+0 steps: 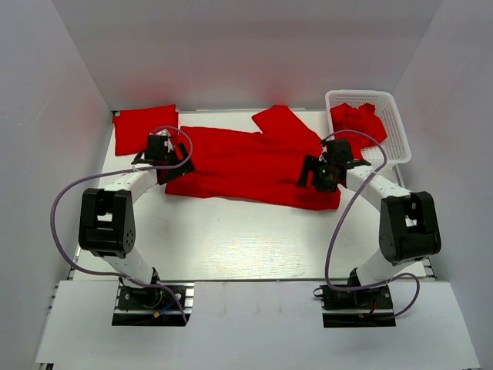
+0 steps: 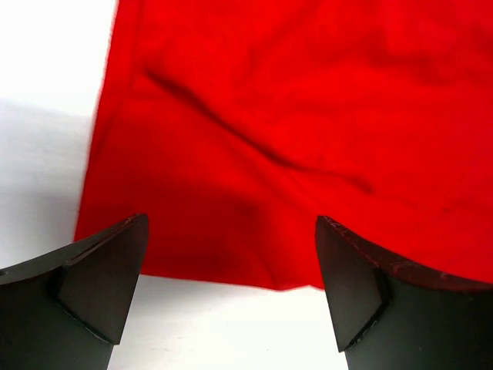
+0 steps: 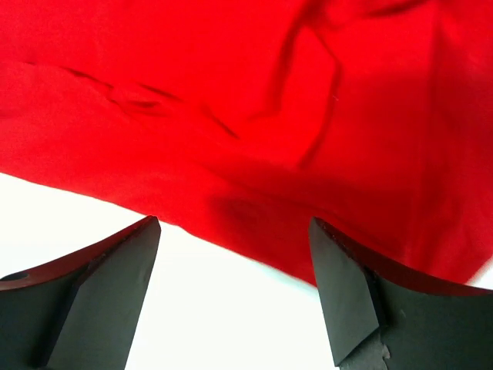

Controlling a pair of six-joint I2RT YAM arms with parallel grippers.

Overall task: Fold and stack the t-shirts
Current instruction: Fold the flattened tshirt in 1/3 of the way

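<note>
Left to right: at the back left corner of the table (image 1: 231, 239) there's a folded t-shirt (image 1: 145, 129), a flat red rectangle sitting on its own. I'd count that one as done, and it looks like the start of the stack.

Next is the left gripper (image 2: 231, 222), with its fingers spread wide and nothing pinched. It sits right at the near left corner of the spread t-shirt (image 1: 246, 166). I can't tell if the tips are actually touching the cloth.

That spread t-shirt is the one being worked on. It lies sideways across the middle of the table, mostly flat with a few creases, and one sleeve pokes out toward the back. My guess is it's flattened but not properly folded.

The right gripper (image 3: 234, 223) mirrors the left one at the near right hem. Its fingers are apart too, and it isn't gripping anything.

At the far right is the white basket (image 1: 393, 116) with a crumpled t-shirt (image 1: 357, 121) inside, maybe more than one, hard to say.

So by my read that's one folded, one mid-job, and at least one untouched, which puts this in the early-to-middle stretch.

Brands or writing: nothing readable. The cloth is plain, and I see no tags or legible markings on the arms.
</note>
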